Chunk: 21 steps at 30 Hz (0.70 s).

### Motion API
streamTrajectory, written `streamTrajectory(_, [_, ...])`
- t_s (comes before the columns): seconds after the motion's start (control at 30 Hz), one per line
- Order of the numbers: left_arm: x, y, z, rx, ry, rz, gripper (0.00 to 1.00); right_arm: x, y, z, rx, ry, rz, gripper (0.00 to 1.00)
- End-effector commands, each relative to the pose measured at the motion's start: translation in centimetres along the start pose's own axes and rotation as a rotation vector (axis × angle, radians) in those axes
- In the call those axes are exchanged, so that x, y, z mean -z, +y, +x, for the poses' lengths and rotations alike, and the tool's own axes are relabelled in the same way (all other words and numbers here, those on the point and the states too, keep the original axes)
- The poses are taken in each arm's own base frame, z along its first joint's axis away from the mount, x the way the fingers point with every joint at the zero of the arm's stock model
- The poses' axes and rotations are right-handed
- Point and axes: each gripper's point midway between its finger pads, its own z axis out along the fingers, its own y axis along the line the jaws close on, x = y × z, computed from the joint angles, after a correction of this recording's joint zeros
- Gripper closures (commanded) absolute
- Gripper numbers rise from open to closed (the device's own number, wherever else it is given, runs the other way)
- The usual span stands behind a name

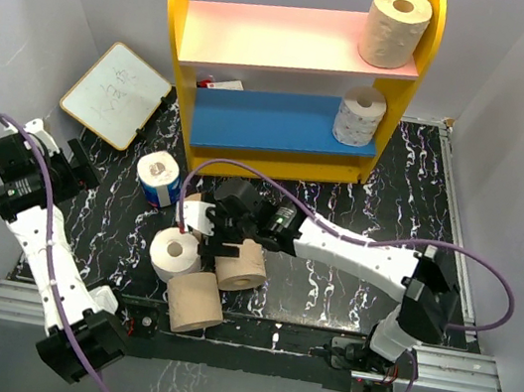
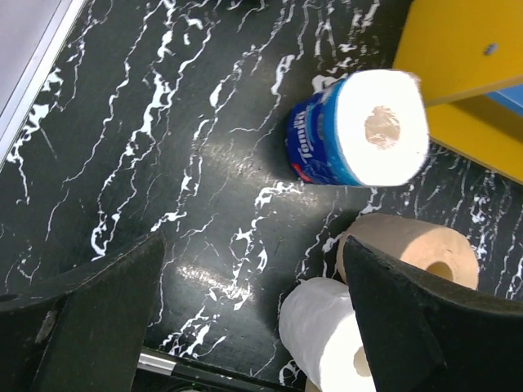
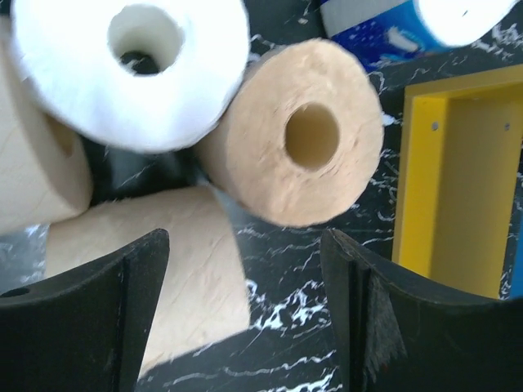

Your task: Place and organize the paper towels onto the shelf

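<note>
Our right jaws stand wide over a round tan paper roll (image 3: pixel 180 261) on the black marbled counter (image 1: pixel 383 196). Our left jaws gape empty.

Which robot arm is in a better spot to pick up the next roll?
Probably the right arm. The right tool hangs open over the tan roll in the pile; the left tool sits off to the side, over no roll.

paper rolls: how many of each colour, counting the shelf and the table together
tan rolls: 4
white rolls: 2
blue-wrapped roll: 1
total: 7
</note>
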Motion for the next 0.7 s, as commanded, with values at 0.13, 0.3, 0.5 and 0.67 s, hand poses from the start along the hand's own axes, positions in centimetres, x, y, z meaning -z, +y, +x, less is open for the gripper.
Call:
streamTrajectory(0.13, [0.1, 1.4, -0.1, -0.015, 0.032, -0.070, 0.08, -3.0, -3.2, -4.7, 0.027, -0.114, 0.127, 0.32])
streamTrajectory(0.3, [0.3, 1.4, -0.2, -0.020, 0.022, -0.074, 0.07, -5.0, -2.2, -4.4, 0.057, -0.087, 0.113, 0.33])
streamTrajectory(0.5, [0.5, 1.3, -0.2, -0.022, 0.004, -0.074, 0.07, -6.9, -2.3, -3.8, 0.068, -0.072, 0.130, 0.44])
streamTrajectory(0.67, [0.7, 1.2, -0.3, -0.025, -0.005, -0.073, 0.06, -7.9, -2.8, -2.8, 0.092, -0.041, 0.173, 0.52])
